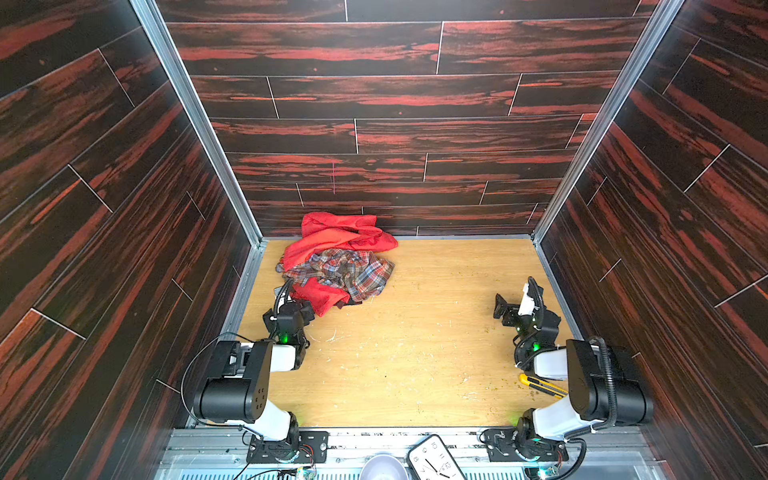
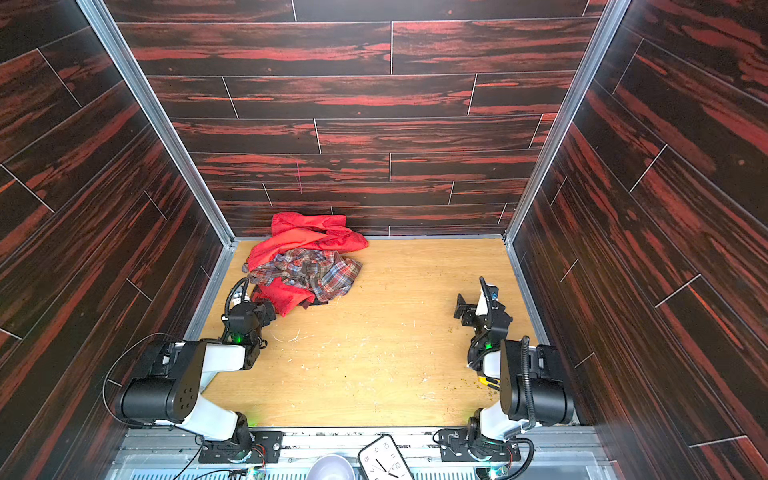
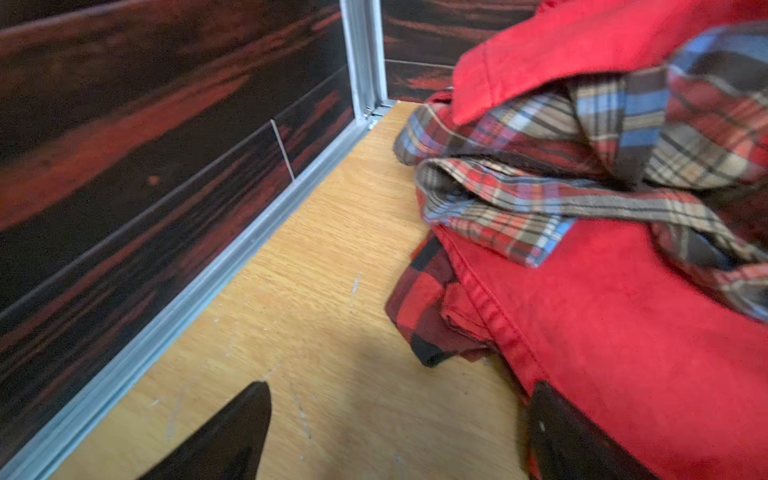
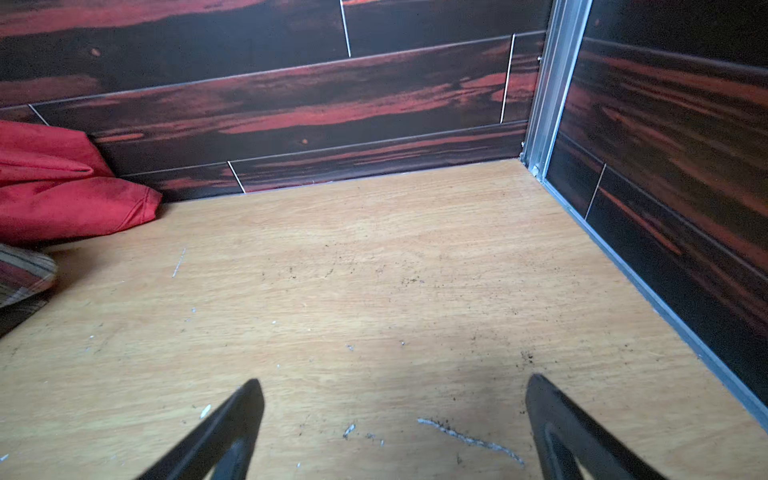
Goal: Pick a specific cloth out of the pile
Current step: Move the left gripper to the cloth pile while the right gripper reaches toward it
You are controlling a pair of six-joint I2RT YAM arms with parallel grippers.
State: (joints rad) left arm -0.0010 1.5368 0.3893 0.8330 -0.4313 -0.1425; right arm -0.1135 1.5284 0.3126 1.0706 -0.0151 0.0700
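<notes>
Beside the pile (image 1: pixel 337 262), left pincer (image 3: pixel 401 384) gapes wide, empty; right pincer (image 4: pixel 392 380) likewise, well apart.
Buffalo-check cloth (image 3: pixel 419 299) peeks from under plain red cloth (image 3: pixel 602 332); a pinch there may drag both.

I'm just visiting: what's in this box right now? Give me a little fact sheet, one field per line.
pile: clothes heaped in the table's far left corner
on top: red cloth and plaid shirt
check cloth: mostly buried, one corner showing under the red cloth
left claw: open, empty, at the pile's near edge
right claw: open, empty, over bare table away from the pile
</notes>
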